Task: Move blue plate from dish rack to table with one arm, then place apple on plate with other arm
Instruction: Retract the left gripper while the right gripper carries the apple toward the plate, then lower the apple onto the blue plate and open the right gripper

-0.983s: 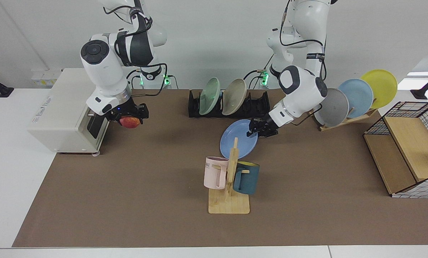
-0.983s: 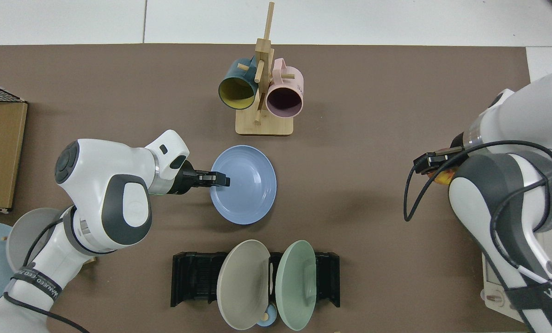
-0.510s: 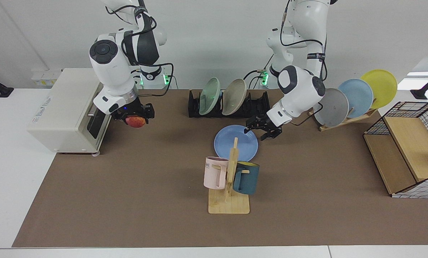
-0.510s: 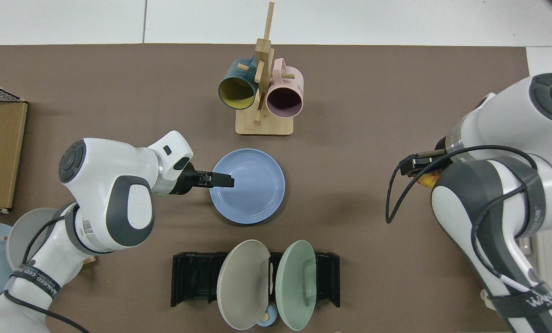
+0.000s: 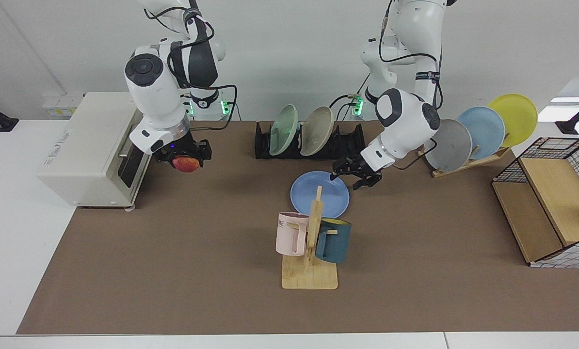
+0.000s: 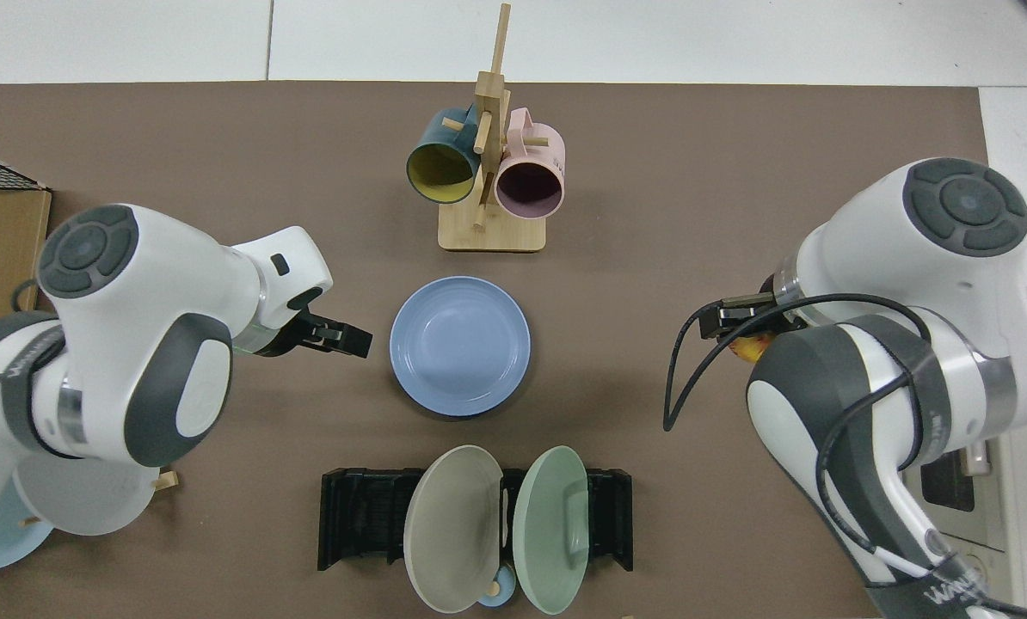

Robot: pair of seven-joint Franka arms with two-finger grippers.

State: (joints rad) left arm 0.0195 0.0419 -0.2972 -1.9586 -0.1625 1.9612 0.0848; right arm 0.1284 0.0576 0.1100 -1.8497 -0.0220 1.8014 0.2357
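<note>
Since a second ago my left gripper (image 5: 350, 175) has let go of the blue plate (image 5: 320, 193) and pulled back: the plate, then tilted in its grip, now lies flat on the brown mat of the table (image 5: 173, 271), between the dish rack (image 5: 350, 140) and the wooden mug stand (image 5: 311, 261). In the top view that gripper (image 6: 341, 340) sits just beside the plate's rim (image 6: 460, 346), apart from it, and from the facing view I read its jaws as spread. My right gripper (image 5: 185, 157) has come out from the front of the white toaster oven (image 5: 83, 145) toward the middle, well above the mat, with its jaws clamped on the apple (image 5: 186, 164). From above I only catch a sliver of the apple (image 6: 750, 348) under the wrist, so I can't judge the grip there. A green plate (image 5: 283, 129) and a beige plate (image 5: 317, 130) stand in the dish rack.
</note>
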